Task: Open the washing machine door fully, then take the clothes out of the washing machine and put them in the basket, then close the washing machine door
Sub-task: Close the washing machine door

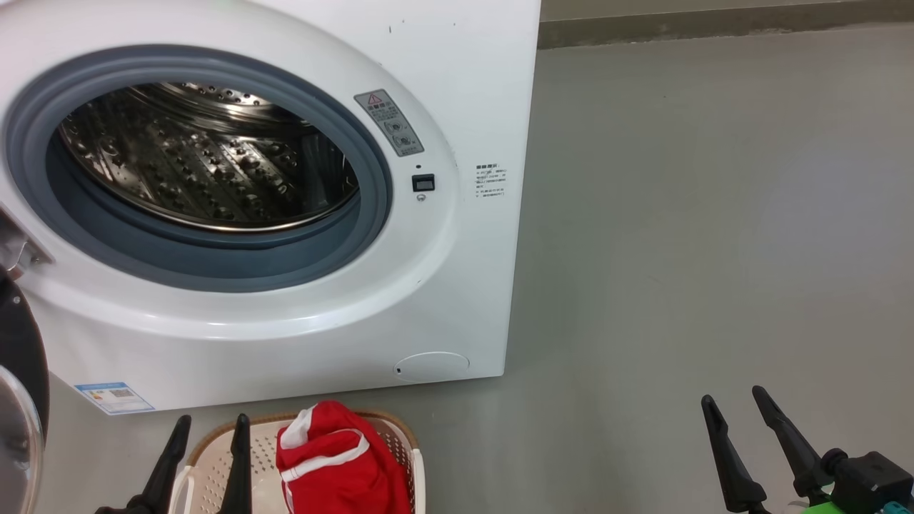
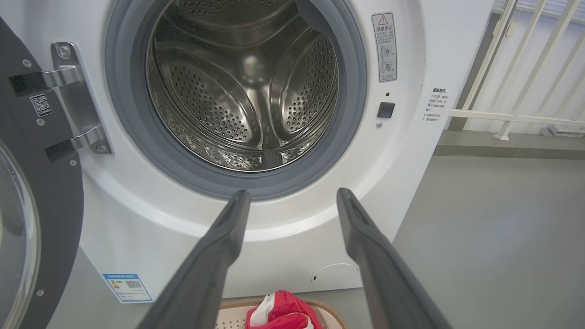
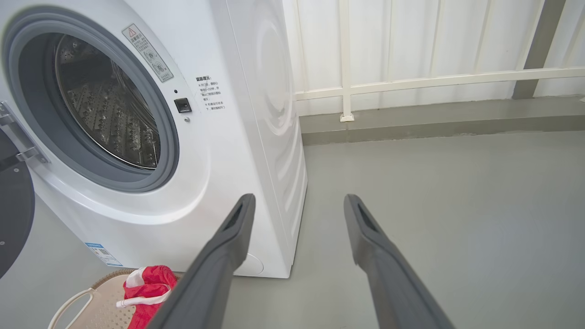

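Left of washer: door, standing wide, hinge axis upright, nearest left gripper. Before washer: clothes in basket. Drum empty. Right gripper farther off. Both jaws released, holding nothing.

My left pincer, the one nearer the washing machine, has two long fingers of matte dark grey. They are slim and taper to blunt rounded tips, each with a narrow slot recessed into its inner face near the tip. My right pincer, farther from the washing machine, has the same pair, which look black and pointed from above. They grow out of a chunky black block, with a bright green part and a speck of teal beneath it.
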Tool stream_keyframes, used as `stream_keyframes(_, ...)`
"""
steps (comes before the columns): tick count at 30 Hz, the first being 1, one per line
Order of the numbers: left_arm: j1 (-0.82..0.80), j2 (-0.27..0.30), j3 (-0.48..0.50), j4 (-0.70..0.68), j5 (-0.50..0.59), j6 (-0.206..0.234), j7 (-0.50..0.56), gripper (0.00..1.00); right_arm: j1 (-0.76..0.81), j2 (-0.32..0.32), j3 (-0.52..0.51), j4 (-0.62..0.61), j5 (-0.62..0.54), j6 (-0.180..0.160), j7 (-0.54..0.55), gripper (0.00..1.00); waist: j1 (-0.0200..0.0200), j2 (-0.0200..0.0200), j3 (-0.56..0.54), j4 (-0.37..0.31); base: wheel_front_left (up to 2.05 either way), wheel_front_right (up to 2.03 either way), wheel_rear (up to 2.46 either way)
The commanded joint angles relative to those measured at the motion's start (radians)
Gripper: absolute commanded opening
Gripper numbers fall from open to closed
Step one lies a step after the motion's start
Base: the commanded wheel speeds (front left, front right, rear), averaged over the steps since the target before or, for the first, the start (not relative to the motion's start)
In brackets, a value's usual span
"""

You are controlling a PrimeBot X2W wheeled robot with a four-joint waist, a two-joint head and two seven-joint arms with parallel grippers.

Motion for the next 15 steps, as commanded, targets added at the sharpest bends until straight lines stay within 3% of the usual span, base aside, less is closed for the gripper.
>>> stream_keyframes(1, -0.009, 0.007, 0.03, -0.028, 0.009, -0.006, -0.006, 1.0, -0.007, -0.019, 0.018, -0.026, 0.009, 0.008, -0.006, 1.0, 0.0, 0.0, 0.0, 0.0, 0.0, 0.0, 0.0)
stream_keyframes(15, -0.012, 0.007, 0.027, -0.024, 0.011, -0.006, -0.006, 1.0, -0.008, -0.018, 0.018, -0.025, 0.009, 0.008, -0.006, 1.0, 0.0, 0.0, -0.002, -0.001, 0.0, 0.0, 0.0)
